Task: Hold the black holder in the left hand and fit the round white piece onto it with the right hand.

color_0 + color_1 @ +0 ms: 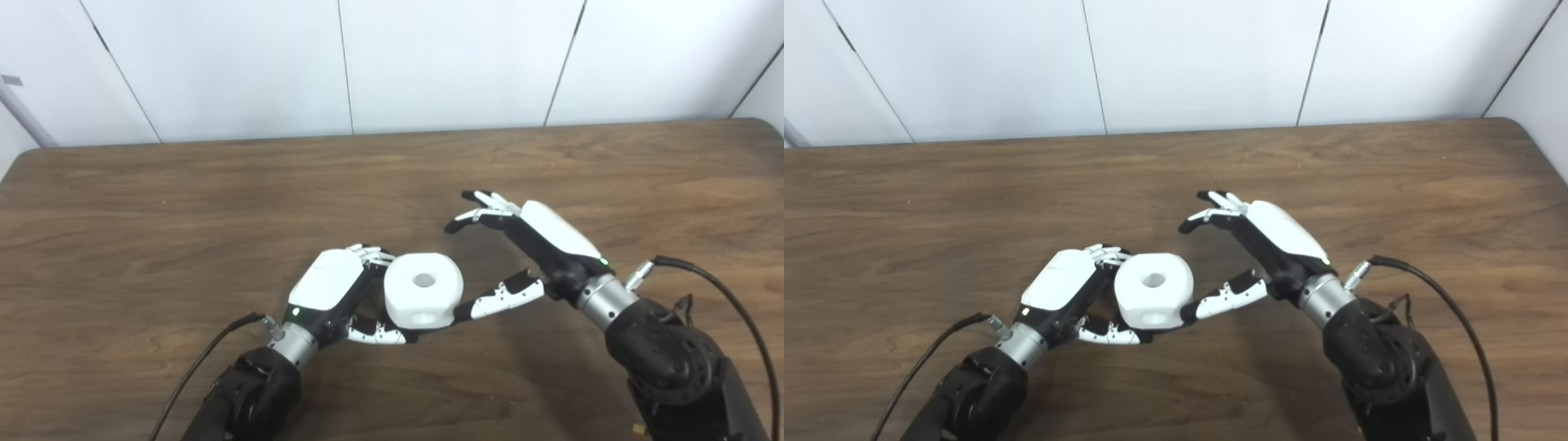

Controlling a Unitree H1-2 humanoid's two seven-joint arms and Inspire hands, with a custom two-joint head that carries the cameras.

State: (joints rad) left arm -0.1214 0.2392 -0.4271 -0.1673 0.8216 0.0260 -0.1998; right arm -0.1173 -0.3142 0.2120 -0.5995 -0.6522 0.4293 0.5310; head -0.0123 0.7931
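White piece (422, 289) low over bench (184, 202), clamped in left hand (334, 288) fingers (375, 334); black holder not clearly visible, maybe hidden beneath. Right hand (527, 245) just beside, fingers spread, thumb tip touching or nearly touching piece, holding nothing. Fitting looks done or near done. Next: seating check, then right hand clear.

Table (184, 202): dark brown wood grain, smooth, low sheen. Round white piece (422, 289): matt white plastic, smooth, rounded edges, holes in top and near side. Left hand (334, 291) and right hand (539, 245): glossy white plastic shells over black plastic, brushed-metal wrist rings. Forearms matt black. Cables black, rubbery. Far wall (453, 61): smooth matt white panels, dark seams.
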